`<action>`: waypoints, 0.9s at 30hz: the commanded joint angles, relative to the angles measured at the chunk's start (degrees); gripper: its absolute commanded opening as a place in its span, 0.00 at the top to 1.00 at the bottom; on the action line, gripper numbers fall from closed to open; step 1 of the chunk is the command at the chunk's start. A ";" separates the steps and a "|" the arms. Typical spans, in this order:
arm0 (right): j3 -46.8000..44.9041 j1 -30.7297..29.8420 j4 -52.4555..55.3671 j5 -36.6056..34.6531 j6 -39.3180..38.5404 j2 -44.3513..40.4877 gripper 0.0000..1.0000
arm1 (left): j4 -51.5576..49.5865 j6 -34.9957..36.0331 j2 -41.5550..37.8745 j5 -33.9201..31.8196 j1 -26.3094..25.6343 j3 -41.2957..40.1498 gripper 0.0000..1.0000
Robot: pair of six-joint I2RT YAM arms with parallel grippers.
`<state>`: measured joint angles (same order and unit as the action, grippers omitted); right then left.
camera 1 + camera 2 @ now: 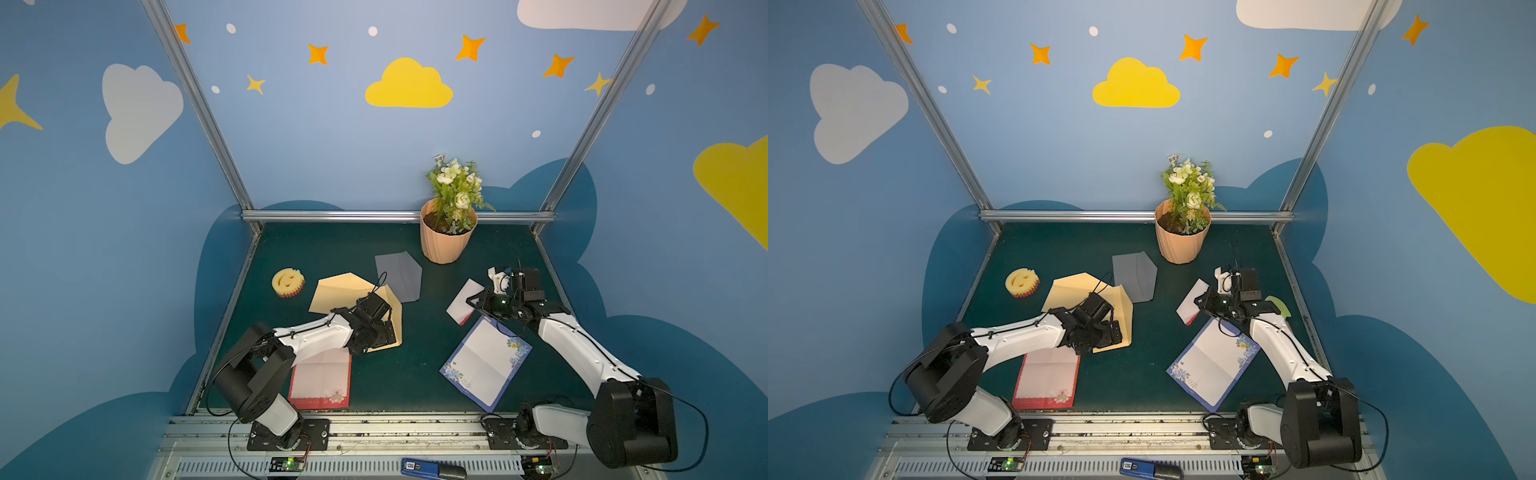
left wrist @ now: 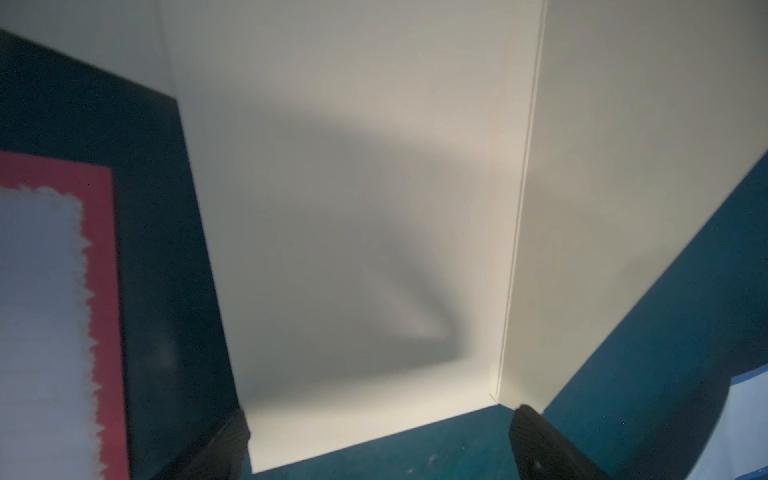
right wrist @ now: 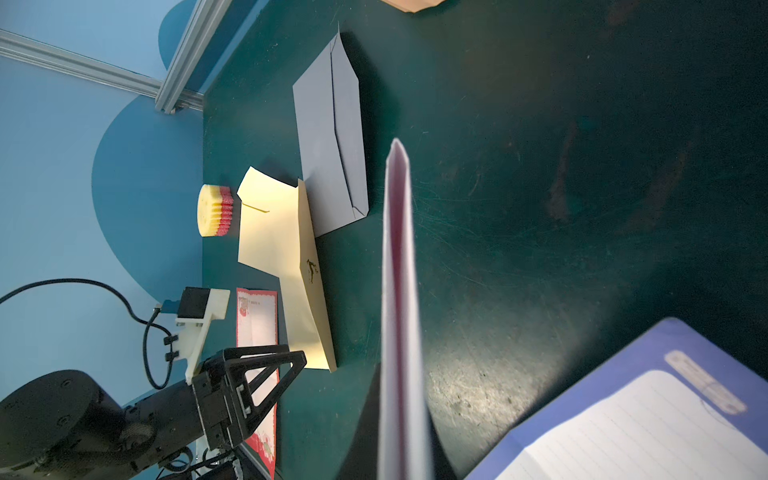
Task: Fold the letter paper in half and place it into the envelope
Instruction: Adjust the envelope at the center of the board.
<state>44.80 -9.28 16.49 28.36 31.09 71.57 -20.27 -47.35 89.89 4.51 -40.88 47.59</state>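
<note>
**1. Workpiece.** The folded letter paper (image 1: 460, 300), white outside w/ red showing between the layers, hangs clear of the tabletop (image 1: 399, 374) at approx. 3 o'clock from tabletop ctr. The right fingers (image 1: 477, 303) are together, clamped on one edge of it. In the right wrist view the sheet projects edge-on and its two layers gape slightly at the free tip.

**2. Target.** The cream envelope (image 1: 349, 291) lies at 9 o'clock from the paper. Its flap is open at the end toward the sponge (image 1: 287, 282), so the mouth is probably there. The left fingers (image 2: 536, 440) are apart and straddle the envelope's near edge, holding nothing. Contact w/ the envelope cannot be told.

**3. Step in hand (judged): transfer and insert.**
- Use the left fingers to pin or lift the envelope body so the mouth opens before the paper arrives.
- Bring the paper round to the flap end and align its long edge w/ the mouth.
- Lead w/ the creased edge; gaping layers are likely to snag.
- Feed at a shallow angle and release only once most of the sheet is inside.

**4. Hazards.**
- The grey envelope (image 1: 399, 276) meets the cream one at its 2 o'clock corner. Do not mistake it for the target.
- The blue-bordered sheet (image 1: 486, 363) lies at 5 o'clock from the paper. The red-bordered sheet (image 1: 320, 380) lies at 6 o'clock from the envelope. Route above both.
</note>
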 commanded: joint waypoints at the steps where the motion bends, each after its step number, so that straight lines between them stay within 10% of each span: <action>1: 1.27 -0.30 -0.72 -0.22 -0.15 0.16 0.93 | 3.99 -2.84 1.70 2.99 -1.66 -1.81 0.02; 17: 0.07 5.39 -1.07 4.73 0.31 -1.86 0.93 | 22.98 -5.74 13.55 7.17 -7.98 8.98 0.03; 27: -0.19 6.98 1.60 4.49 -0.52 -4.34 0.92 | 31.12 -1.18 13.41 14.98 -1.22 13.59 0.01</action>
<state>44.80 -2.66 17.50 32.23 31.03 68.18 8.62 -51.31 107.18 17.65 -45.80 61.47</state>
